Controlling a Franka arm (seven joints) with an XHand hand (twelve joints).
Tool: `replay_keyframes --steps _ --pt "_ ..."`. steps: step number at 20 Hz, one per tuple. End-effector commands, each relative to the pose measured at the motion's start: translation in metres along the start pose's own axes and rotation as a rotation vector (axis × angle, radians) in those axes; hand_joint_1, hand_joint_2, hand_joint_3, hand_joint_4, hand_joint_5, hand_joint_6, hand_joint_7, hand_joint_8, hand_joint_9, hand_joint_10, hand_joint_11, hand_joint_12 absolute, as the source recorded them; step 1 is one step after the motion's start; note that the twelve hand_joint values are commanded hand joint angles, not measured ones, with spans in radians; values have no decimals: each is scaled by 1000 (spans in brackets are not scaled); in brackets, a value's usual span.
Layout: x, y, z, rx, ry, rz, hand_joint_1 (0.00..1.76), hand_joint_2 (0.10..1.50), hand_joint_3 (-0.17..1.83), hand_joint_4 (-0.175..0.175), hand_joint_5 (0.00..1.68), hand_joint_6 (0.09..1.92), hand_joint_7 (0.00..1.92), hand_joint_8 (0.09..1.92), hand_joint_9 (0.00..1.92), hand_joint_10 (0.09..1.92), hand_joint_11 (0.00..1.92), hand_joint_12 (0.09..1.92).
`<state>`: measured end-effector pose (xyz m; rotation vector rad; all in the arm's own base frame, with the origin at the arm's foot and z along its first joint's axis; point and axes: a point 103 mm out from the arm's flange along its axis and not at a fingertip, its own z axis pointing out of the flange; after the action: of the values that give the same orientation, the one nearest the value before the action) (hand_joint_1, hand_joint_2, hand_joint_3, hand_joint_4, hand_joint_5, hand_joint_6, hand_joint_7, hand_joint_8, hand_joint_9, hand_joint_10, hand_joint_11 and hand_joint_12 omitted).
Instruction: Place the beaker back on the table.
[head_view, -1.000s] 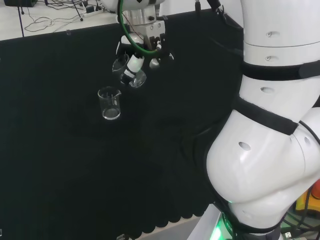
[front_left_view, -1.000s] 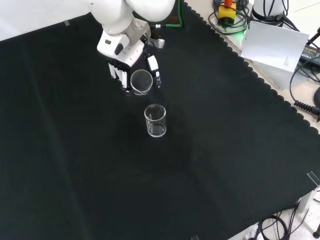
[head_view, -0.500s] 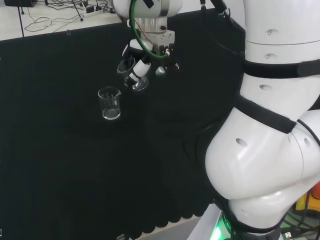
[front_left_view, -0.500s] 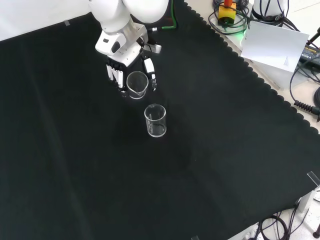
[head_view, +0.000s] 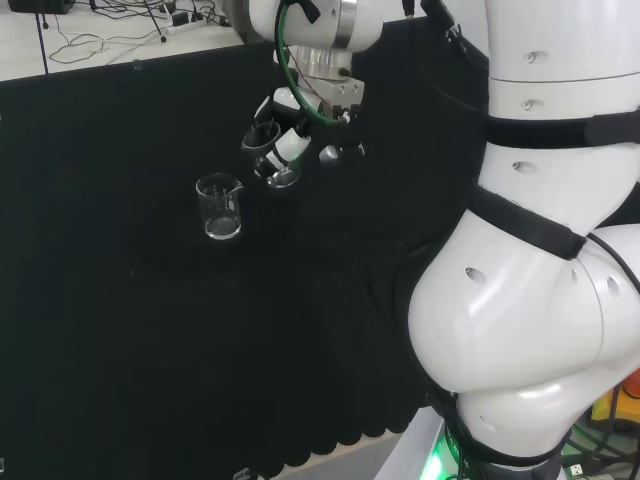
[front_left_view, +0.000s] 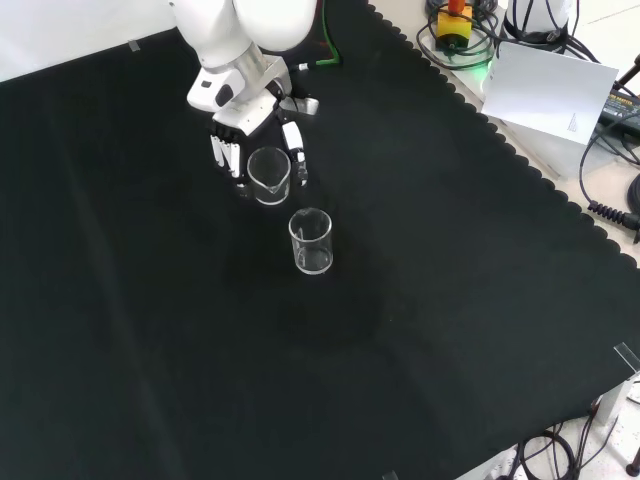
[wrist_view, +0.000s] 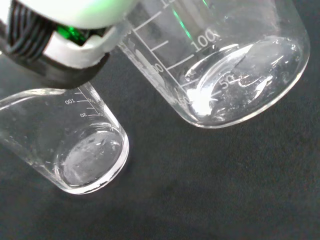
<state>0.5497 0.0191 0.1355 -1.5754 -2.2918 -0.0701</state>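
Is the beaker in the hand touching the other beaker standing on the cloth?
Apart. In the front view black cloth shows between the held beaker in the hand and the standing beaker; the head view shows the same gap.

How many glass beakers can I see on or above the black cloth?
2. One beaker is held in the hand, above the cloth. The other beaker stands upright on the cloth, in front of the hand in the front view.

Head cam sits behind and above my base, looking over my white links (head_view: 530, 300) at the black cloth (head_view: 120, 330). Front cam faces me from opposite, high, angled down. Wrist cam looks past my palm, v. close to the cloth. Head and front share the standing beaker (head_view: 219, 207) (front_left_view: 311, 241).
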Motion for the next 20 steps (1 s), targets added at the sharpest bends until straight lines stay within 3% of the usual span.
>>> replay_keyframes --steps 1,8,20 --pt "-6 5 12 -29 52 -17 1108 738 538 175 1229 701 1693 87 1554 87 1122 875" --pt "-11 9 24 -33 99 -37 1106 754 510 175 1225 699 1686 87 1547 87 1103 894" --pt "-18 15 45 -46 149 -9 1105 760 500 175 1225 696 1678 87 1540 87 1097 900"
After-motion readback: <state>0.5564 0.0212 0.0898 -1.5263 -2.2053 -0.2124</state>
